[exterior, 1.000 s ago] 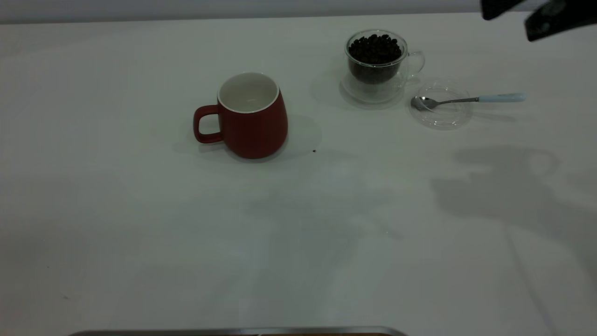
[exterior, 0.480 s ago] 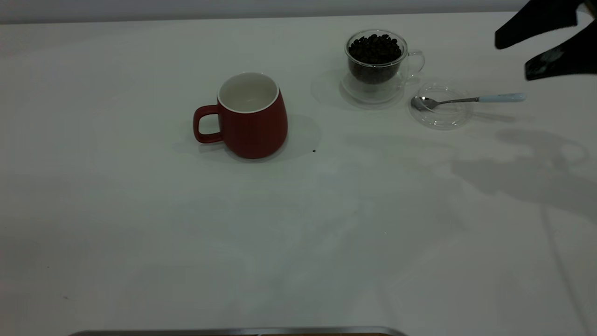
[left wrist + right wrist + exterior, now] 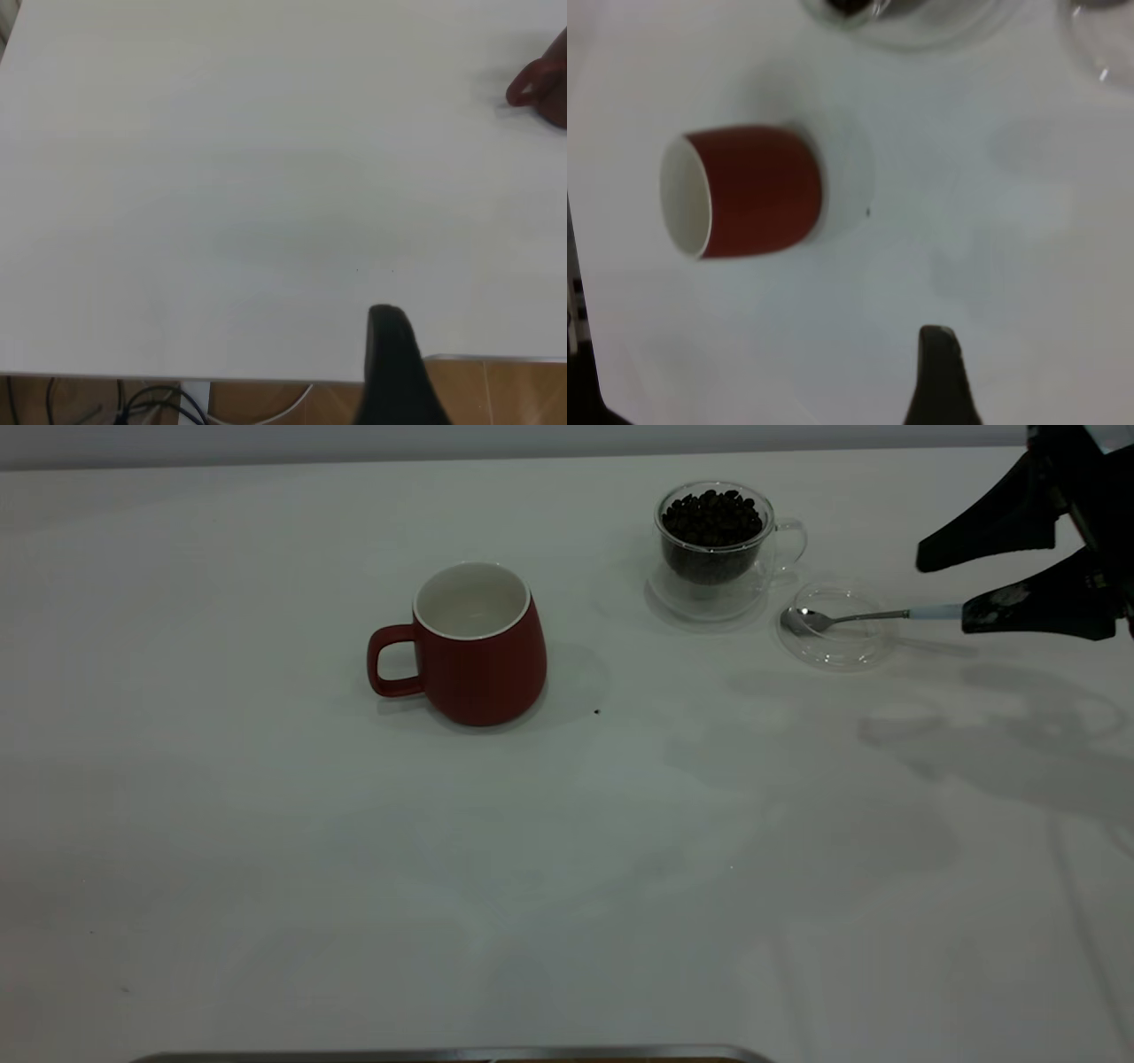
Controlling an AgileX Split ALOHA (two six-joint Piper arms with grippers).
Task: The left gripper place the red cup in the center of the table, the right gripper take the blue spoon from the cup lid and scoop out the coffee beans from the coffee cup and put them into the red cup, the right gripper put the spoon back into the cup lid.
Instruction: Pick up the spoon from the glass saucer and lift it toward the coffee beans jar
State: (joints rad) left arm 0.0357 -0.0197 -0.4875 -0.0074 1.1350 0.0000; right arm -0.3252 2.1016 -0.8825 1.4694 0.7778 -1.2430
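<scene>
The white table [image 3: 266,868] lay mostly bare, and the red cup [image 3: 478,646] stood upright near its centre, handle turned away from the coffee cup [image 3: 714,540], so the left arm's share looked done; only a dark finger [image 3: 394,354] of the left gripper showed in its wrist view, at the table's edge far from the red cup, and whether it was open could not be told. The coffee cup, full of coffee beans [image 3: 711,516], stood well apart from the red cup, with the cup lid [image 3: 837,638] just beside it. The blue spoon [image 3: 873,615] rested with its bowl on the lid. Over the last second the right gripper [image 3: 943,593] had come down from above to the spoon's handle end, fingers spread wide, one above and one level with the handle. The grasp was probably next.
</scene>
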